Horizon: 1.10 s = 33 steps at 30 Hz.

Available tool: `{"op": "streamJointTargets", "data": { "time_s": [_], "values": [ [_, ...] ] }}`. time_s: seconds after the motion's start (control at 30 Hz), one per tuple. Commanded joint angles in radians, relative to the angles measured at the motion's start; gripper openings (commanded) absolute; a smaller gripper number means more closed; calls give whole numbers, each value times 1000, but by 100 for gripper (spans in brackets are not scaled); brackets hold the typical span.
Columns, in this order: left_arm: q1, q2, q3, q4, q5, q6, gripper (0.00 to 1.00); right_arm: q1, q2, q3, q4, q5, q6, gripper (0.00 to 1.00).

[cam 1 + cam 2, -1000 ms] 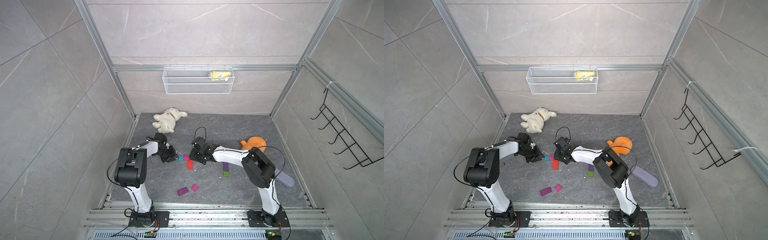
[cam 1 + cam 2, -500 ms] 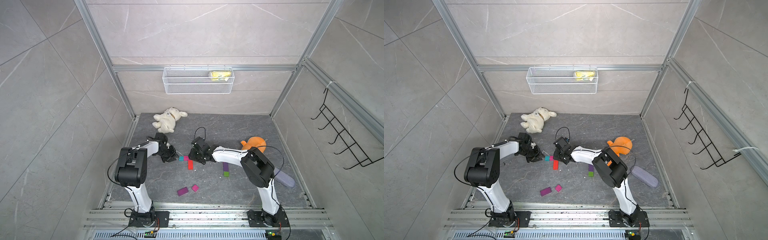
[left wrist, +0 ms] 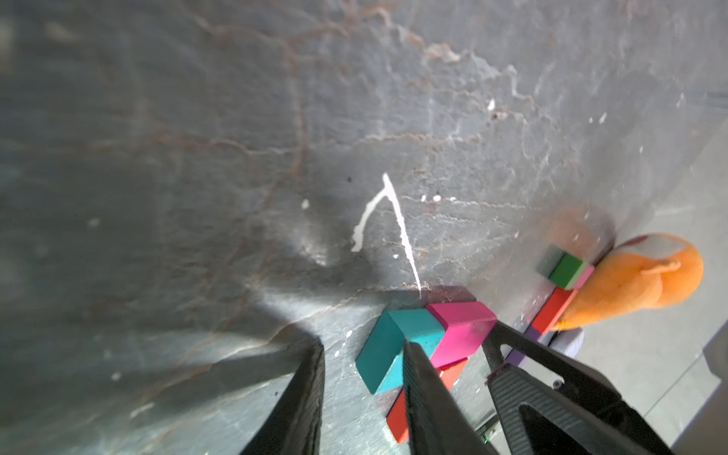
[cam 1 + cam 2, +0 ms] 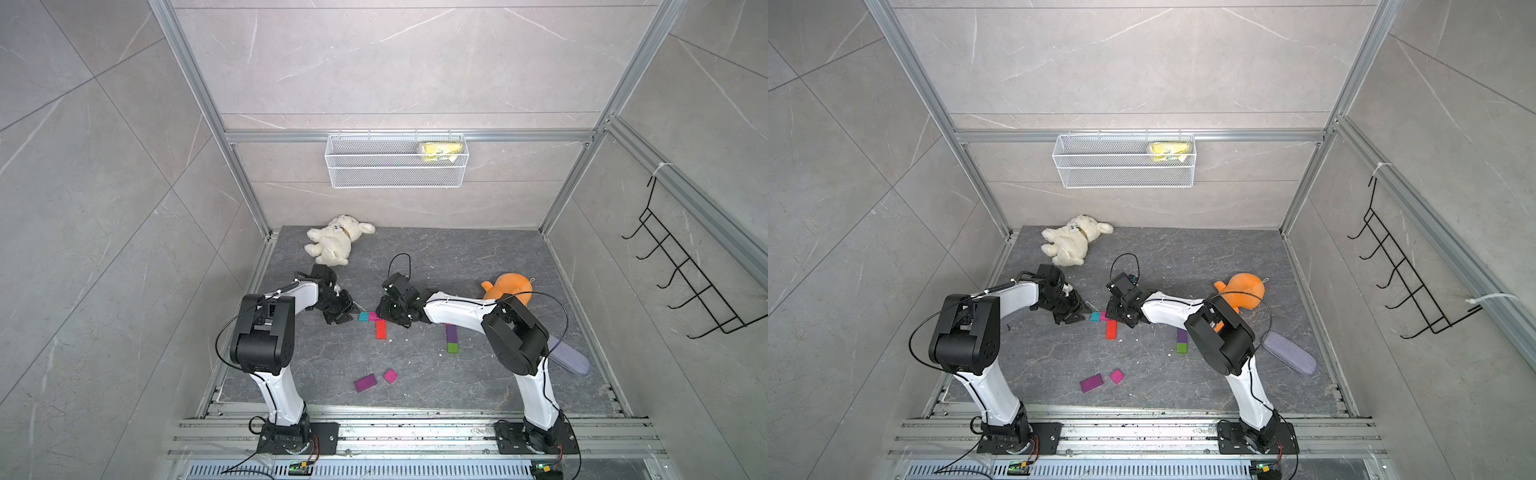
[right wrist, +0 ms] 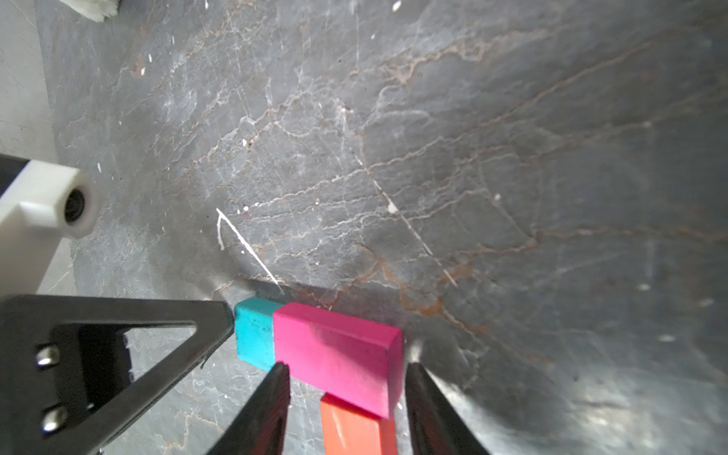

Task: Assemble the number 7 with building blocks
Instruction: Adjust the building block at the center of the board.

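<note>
A teal block (image 4: pixel 363 316) and a magenta block (image 5: pixel 335 350) lie end to end as a short bar, and a red block (image 4: pixel 381 329) runs down from the bar's right end. My left gripper (image 3: pixel 362 344) is open over bare floor, one finger against the teal block (image 3: pixel 394 338). My right gripper (image 5: pixel 346 366) is open, its fingers closely flanking the magenta block, with a sliver of floor showing at one finger. A purple block (image 4: pixel 451 332) and a green block (image 4: pixel 453 348) lie further right. A purple rectangle (image 4: pixel 365 382) and a pink square (image 4: pixel 390 376) lie loose near the front.
A white plush dog (image 4: pixel 334 245) lies at the back left. An orange plush toy (image 4: pixel 509 286) sits behind the right arm and a grey pouch (image 4: pixel 569 359) lies at the right. A wire basket (image 4: pixel 397 166) hangs on the back wall.
The left gripper's jaws have parted beside the teal block. Both arms and all the blocks stay where they were.
</note>
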Motion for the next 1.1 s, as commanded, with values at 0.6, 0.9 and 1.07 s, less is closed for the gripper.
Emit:
{"op": "streamJointTargets", "data": {
  "time_s": [0.6,0.9,1.07],
  "values": [
    [-4,-358,-117,-171,-180,5,71,167,76,355,-633,292,17,46],
    [-4,-399,-187,-151,-163,2,73,169,132,404,-664,266,1,43],
    [-4,-408,-195,-144,-156,5,74,169,152,422,-660,239,-19,43]
  ]
}}
